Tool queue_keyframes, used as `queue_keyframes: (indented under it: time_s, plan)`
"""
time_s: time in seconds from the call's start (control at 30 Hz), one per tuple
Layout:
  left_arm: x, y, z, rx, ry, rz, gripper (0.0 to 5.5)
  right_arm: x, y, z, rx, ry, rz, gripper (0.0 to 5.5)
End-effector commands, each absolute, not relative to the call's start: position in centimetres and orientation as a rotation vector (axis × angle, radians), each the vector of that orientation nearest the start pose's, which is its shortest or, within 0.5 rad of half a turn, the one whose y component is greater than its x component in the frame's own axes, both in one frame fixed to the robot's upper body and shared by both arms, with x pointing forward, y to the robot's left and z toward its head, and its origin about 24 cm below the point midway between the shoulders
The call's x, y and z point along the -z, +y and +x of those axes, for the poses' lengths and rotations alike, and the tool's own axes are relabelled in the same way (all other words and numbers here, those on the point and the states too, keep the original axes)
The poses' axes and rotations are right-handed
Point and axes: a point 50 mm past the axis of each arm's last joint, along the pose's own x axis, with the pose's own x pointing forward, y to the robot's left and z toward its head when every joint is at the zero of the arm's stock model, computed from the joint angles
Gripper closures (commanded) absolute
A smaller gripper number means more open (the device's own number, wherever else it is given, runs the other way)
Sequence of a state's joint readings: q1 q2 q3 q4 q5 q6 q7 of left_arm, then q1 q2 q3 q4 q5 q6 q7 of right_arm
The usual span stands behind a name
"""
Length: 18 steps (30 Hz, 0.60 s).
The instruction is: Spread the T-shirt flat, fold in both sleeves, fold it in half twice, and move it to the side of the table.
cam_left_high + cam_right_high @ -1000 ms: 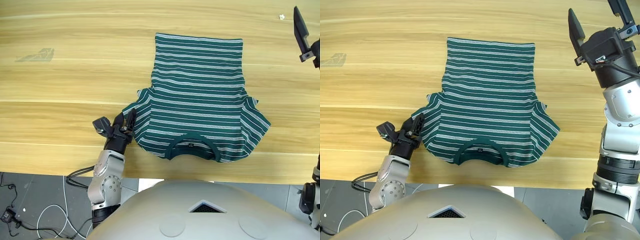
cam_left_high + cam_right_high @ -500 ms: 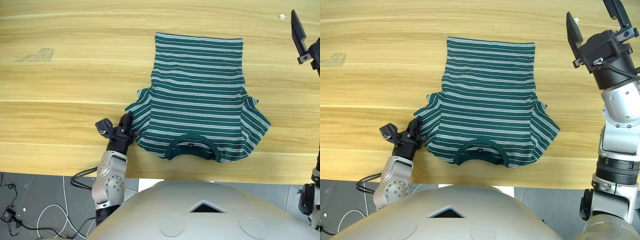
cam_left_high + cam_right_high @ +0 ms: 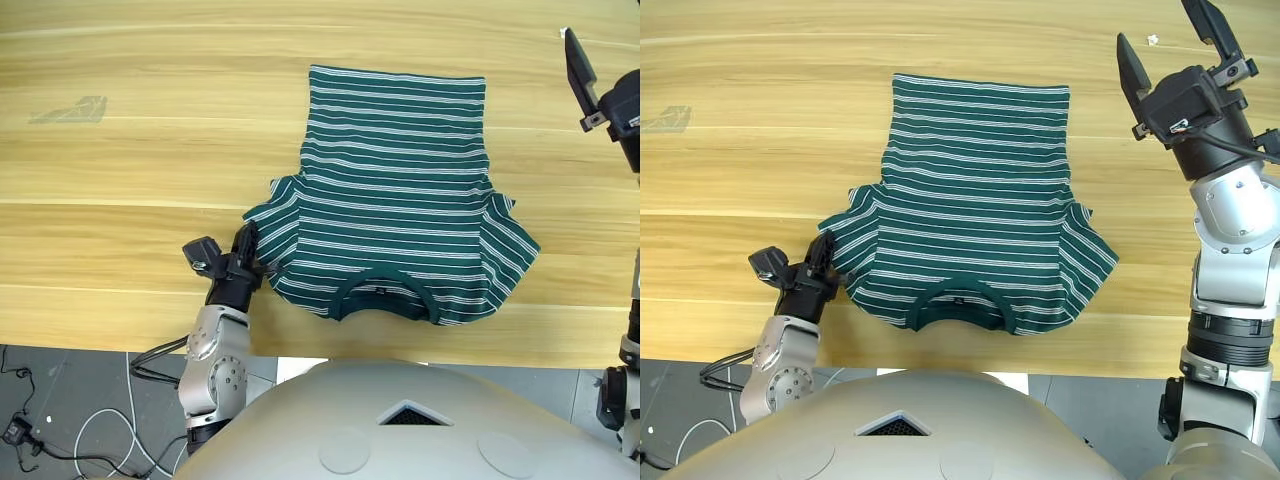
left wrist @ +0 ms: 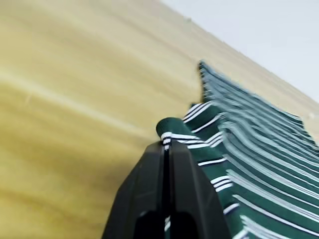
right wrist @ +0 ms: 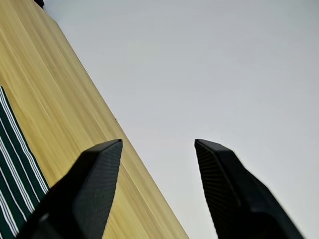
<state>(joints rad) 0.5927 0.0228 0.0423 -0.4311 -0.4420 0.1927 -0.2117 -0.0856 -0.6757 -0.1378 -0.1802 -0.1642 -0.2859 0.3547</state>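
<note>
**Left gripper pinches the sleeve, right gripper waits open**

Your left gripper [image 4: 166, 145] is clamped on the cuff of the near sleeve [image 3: 268, 214] of the dark green, white-striped cotton T-shirt [image 3: 395, 185]. A fold of striped cloth pokes out just past its fingertips. That low, outside grip looks chosen so you can draw the sleeve away from the shirt's body and flatten it on the pale wooden table [image 3: 140, 170].

Your right gripper [image 3: 1162, 42] hangs above the table with its fingers spread wide and nothing between them. It is beside the shirt's far corner, probably parked clear of the cloth.

From the left gripper, the shirt lies ahead and across toward the right arm. Its collar [image 3: 384, 290] is nearest you and its straight hem [image 3: 397, 75] is farthest. The body is fairly smooth, but both sleeves look bunched, and the opposite sleeve [image 3: 512, 240] is puckered at the armpit. Spreading looks unfinished.
</note>
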Motion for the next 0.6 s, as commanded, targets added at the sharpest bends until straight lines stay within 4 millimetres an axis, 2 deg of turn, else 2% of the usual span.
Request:
queue_keyframes:
  time_s: [0.03,0.33,0.6]
  plan:
    - [-3.1,16.1,13.0,0.125,0.21,-0.335,5.49,-16.4,-22.7,25.3,-0.353,-0.412,-0.947,2.81]
    - [-2.5,13.2,11.5,0.356,0.24,-0.242,5.49,-16.1,-22.6,25.3,-0.363,-0.4,-0.944,2.81]
    - [-2.0,11.4,10.7,0.479,0.269,-0.191,5.49,-15.4,-22.8,25.5,-0.367,-0.383,-0.941,2.81]
